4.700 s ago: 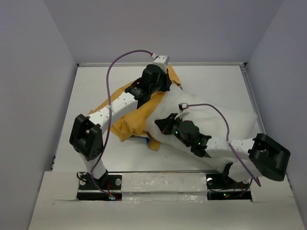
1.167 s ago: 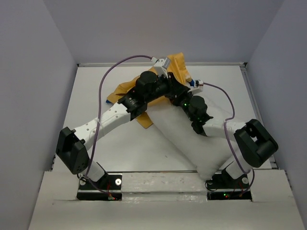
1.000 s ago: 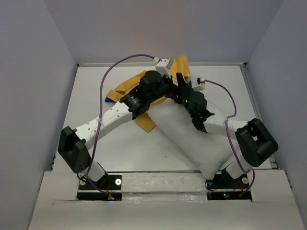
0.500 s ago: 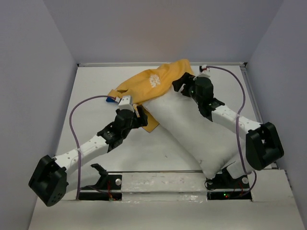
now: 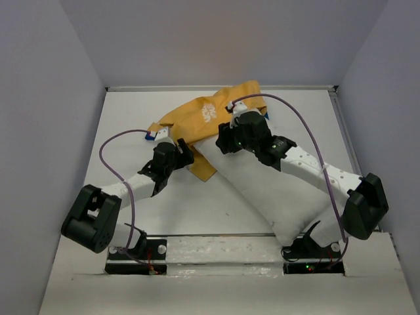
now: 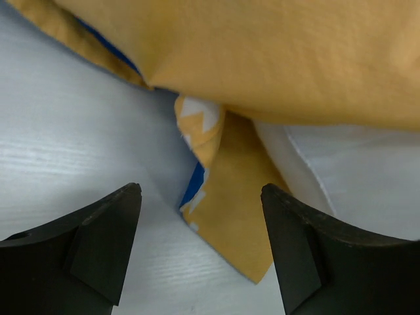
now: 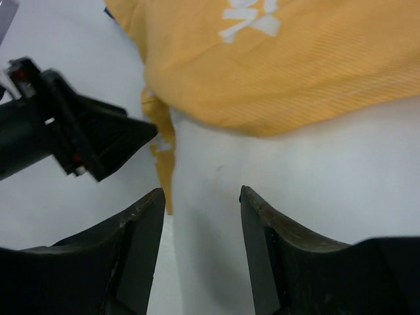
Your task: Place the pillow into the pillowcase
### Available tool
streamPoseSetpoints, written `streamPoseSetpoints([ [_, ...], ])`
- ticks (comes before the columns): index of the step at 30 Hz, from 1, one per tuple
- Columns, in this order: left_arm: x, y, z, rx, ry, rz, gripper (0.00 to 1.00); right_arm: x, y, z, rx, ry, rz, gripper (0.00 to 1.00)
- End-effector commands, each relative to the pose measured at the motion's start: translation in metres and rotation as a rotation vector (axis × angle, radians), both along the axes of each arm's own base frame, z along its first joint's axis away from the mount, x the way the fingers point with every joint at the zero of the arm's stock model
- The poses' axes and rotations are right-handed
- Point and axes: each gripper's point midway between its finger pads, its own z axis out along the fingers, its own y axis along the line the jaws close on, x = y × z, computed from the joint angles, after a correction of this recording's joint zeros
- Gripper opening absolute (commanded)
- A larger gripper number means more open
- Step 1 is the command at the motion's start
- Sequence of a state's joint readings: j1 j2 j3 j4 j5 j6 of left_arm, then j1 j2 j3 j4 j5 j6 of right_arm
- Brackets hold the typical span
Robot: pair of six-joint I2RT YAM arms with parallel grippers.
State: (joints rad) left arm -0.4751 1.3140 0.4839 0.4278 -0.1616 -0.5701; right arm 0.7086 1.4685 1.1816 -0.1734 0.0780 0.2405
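The pillow [image 5: 275, 190] lies slantwise on the surface [image 5: 164, 216]. Its near end is by the near right corner, and its far end is just covered by the edge of the pillowcase [image 5: 210, 115]; most of its length is bare. Left of its middle, the left fingers [image 6: 200, 197] stand wide and hold nothing, aimed at a loose yellow flap [image 6: 230, 223] of the case lying beside the pillow. Farther on, the right fingers [image 7: 201, 193] hover over the pillow's far end, parted with nothing between them, just short of the case's hem. The case lies bunched, yellow side up, at the middle of the far edge. Drawing the case over the pillow looks barely begun. Next, I judge, the fingers need a hold on the mouth's edge so they can pull it toward the near right corner.
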Motion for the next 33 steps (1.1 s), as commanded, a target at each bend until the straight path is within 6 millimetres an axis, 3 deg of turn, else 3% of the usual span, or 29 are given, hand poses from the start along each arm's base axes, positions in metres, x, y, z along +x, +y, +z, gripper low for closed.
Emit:
streamPoseSetpoints([
  [1, 0.055, -0.016, 0.058, -0.098, -0.195, -0.025, 0.80, -0.011, 0.023, 0.001, -0.122, -0.038, 0.132, 0.54],
  [3, 0.073, -0.013, 0.054, -0.091, -0.192, -0.010, 0.74, -0.014, 0.036, -0.011, -0.216, -0.031, 0.170, 0.60],
  [6, 0.084, -0.012, 0.044, -0.101, -0.175, -0.011, 0.64, -0.022, 0.055, -0.019, -0.293, -0.047, 0.213, 0.74],
  [10, 0.086, -0.016, 0.039, -0.125, -0.177, -0.020, 0.48, 0.000, 0.058, -0.026, -0.388, -0.066, 0.176, 0.81],
  [11, 0.086, -0.018, 0.041, -0.135, -0.186, -0.026, 0.40, 0.008, 0.055, -0.043, -0.444, -0.055, 0.152, 0.82],
  [13, 0.085, -0.021, 0.044, -0.154, -0.194, -0.038, 0.32, 0.016, 0.056, -0.054, -0.487, -0.043, 0.135, 0.83],
  [14, 0.082, -0.027, 0.047, -0.179, -0.194, -0.070, 0.23, 0.020, 0.058, -0.065, -0.513, -0.028, 0.130, 0.84],
  [17, 0.077, -0.033, 0.050, -0.210, -0.191, -0.093, 0.09, 0.037, 0.052, -0.077, -0.570, -0.036, 0.034, 0.82],
  [18, 0.071, -0.035, 0.053, -0.226, -0.196, -0.111, 0.02, 0.048, 0.051, -0.084, -0.600, -0.044, -0.018, 0.75],
  [20, 0.064, -0.038, 0.068, -0.278, -0.225, -0.129, 0.00, 0.059, 0.052, -0.088, -0.609, -0.059, -0.074, 0.60],
  [22, 0.049, -0.042, 0.067, -0.319, -0.215, -0.167, 0.00, 0.069, 0.058, -0.093, -0.610, -0.070, -0.105, 0.32],
  [24, 0.035, -0.047, 0.071, -0.364, -0.207, -0.203, 0.00, 0.077, 0.067, -0.092, -0.549, -0.074, -0.157, 0.11],
  [25, 0.029, -0.051, 0.073, -0.380, -0.205, -0.223, 0.00, 0.086, 0.070, -0.085, -0.497, -0.078, -0.187, 0.00],
  [27, 0.015, -0.060, 0.079, -0.410, -0.204, -0.281, 0.00, 0.093, 0.078, -0.068, -0.354, -0.078, -0.199, 0.00],
  [28, 0.009, -0.064, 0.080, -0.423, -0.198, -0.302, 0.00, 0.094, 0.077, -0.072, -0.233, -0.014, -0.201, 0.00],
  [29, 0.004, -0.067, 0.082, -0.434, -0.195, -0.325, 0.00, 0.100, 0.081, -0.030, -0.070, -0.068, -0.214, 0.00],
  [30, -0.006, -0.074, 0.084, -0.453, -0.186, -0.370, 0.00, 0.105, 0.075, -0.015, 0.047, -0.058, -0.258, 0.00],
  [31, -0.012, -0.077, 0.085, -0.460, -0.180, -0.393, 0.00, 0.105, 0.068, 0.015, 0.163, -0.121, -0.282, 0.00],
  [33, -0.023, -0.080, 0.087, -0.469, -0.174, -0.433, 0.00, 0.102, 0.063, 0.042, 0.305, -0.143, -0.312, 0.00],
])
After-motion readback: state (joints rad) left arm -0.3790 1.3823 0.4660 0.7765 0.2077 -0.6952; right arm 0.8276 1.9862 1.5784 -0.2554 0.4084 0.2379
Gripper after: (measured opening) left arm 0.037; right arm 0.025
